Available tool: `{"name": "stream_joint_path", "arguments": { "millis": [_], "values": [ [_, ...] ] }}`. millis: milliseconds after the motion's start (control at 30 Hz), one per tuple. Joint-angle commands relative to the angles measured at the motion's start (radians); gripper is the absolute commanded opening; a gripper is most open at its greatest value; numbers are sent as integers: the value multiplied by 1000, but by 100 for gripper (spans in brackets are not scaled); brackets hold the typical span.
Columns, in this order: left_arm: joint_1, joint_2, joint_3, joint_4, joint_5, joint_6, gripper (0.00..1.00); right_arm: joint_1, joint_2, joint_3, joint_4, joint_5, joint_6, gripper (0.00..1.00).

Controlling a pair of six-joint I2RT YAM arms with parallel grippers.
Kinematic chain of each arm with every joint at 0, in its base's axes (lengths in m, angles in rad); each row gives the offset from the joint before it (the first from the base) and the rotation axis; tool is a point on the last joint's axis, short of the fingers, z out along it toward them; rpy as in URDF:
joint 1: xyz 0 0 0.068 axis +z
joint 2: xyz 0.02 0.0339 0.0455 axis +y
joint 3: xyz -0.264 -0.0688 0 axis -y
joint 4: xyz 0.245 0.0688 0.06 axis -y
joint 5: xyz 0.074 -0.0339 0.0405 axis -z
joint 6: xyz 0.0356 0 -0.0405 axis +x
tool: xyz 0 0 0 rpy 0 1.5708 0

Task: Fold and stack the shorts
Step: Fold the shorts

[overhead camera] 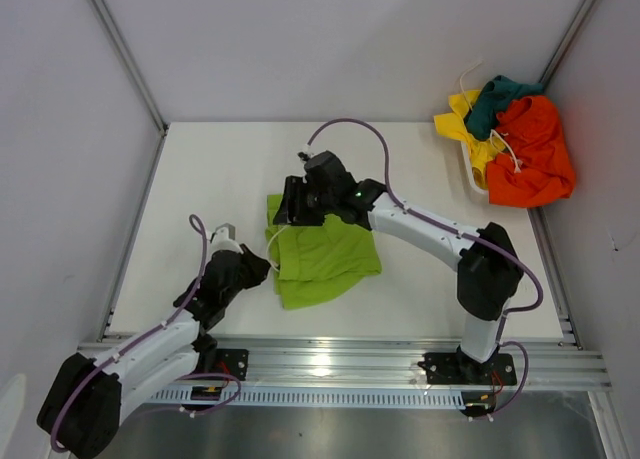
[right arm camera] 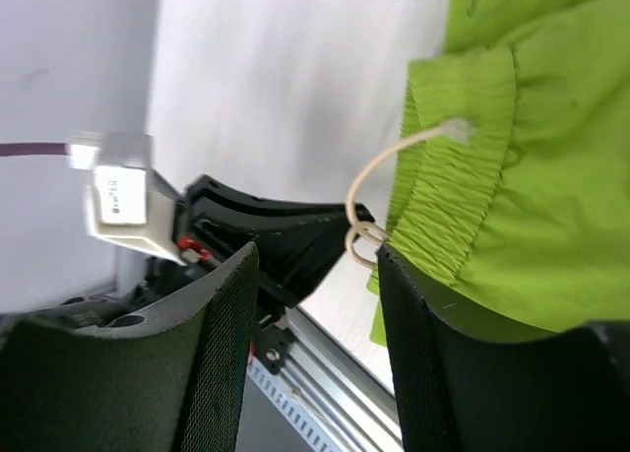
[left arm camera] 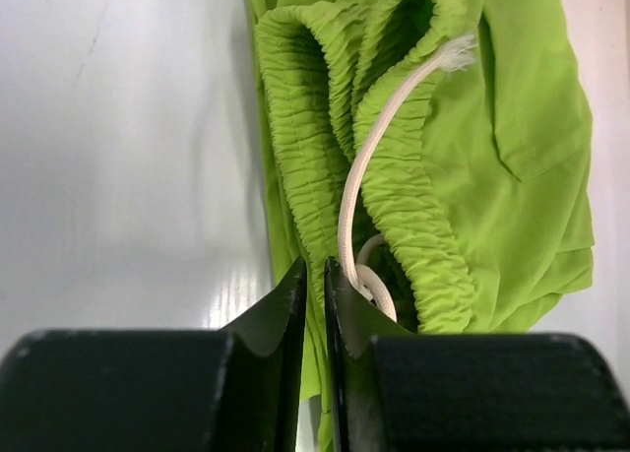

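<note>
Lime green shorts [overhead camera: 325,264], left hand [left arm camera: 315,267] shut and empty beside their edge; right hand [right arm camera: 317,253] spread, masking their far corner

Soft matt cloth shorts [left arm camera: 522,147] rest on a smooth, glossy table [left arm camera: 118,176].

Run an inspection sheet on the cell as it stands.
Surface: white table, flat.
Job's things: lime green shorts lying at the centre, edges uneven, white drawstring loose at the waistband; orange shorts, yellow shorts and teal shorts heaped in the white basket at the far right corner.
Clutter: nothing seen.
Grippers: left gripper fingers shut, holding nothing, beside the lime green shorts' waistband edge; right gripper fingers open, holding nothing, over the shorts' far left corner.
Cables: purple cables run along both arms, clear of the cloth.
Surroundings: grey walls on three sides; metal rail at the near edge.
</note>
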State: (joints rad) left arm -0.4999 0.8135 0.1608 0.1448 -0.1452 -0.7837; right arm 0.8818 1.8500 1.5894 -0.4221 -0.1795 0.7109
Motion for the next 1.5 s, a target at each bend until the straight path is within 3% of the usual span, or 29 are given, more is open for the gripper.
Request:
{"name": "stream_joint_path", "arguments": {
  "millis": [0,100,200,300,767,1167,1467],
  "values": [
    [12,-43,54,-100,-28,31,15,-27,-64,-54,189,-87,18,54],
    [58,-75,88,-137,-4,43,15,-46,-93,-149,247,-97,28,45],
    [76,-91,150,-197,-4,55,16,-64,-123,-282,360,-124,65,14],
    [84,-76,218,-220,-2,66,17,-79,-133,-402,509,-167,102,1],
    [115,301,503,-91,196,86,18,-80,49,-585,943,-302,229,0],
    [113,489,468,59,279,58,17,-47,273,-637,1020,-232,262,0],
    [113,501,485,49,276,70,17,-50,166,-641,1025,-221,228,0]
  ]
}}
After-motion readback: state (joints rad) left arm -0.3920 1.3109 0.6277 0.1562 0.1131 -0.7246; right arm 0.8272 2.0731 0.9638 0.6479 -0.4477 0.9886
